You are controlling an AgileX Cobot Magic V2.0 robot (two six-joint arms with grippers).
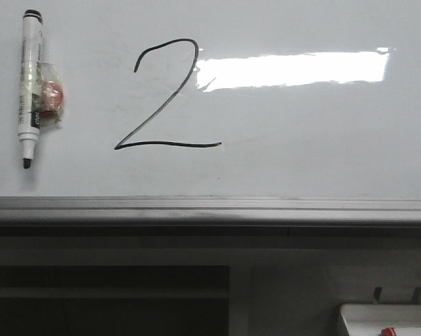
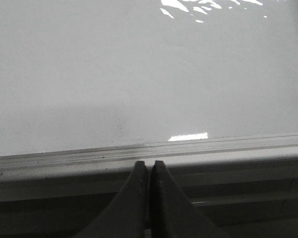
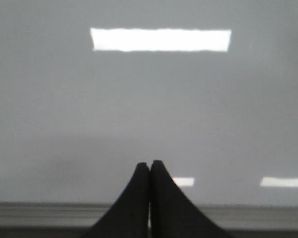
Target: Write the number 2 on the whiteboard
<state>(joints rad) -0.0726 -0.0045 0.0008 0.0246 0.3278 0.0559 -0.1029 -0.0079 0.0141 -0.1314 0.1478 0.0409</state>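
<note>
Black hand-drawn number 2 (image 1: pixel 167 94) complete, left-centre on glossy white whiteboard (image 1: pixel 301 154). Left hand (image 2: pixel 149 166), right hand (image 3: pixel 149 165) both closed, empty. You: hold clear, don't smudge ink.

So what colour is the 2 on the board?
Black, a thin line; the 2 shows best in the front view.

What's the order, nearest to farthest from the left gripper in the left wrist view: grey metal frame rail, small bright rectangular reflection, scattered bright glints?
From the left gripper:
1. Grey metal frame rail, right at its tips.
2. Small bright rectangular reflection, on the whiteboard just past the rail.
3. Scattered bright glints, far across the board.
</note>
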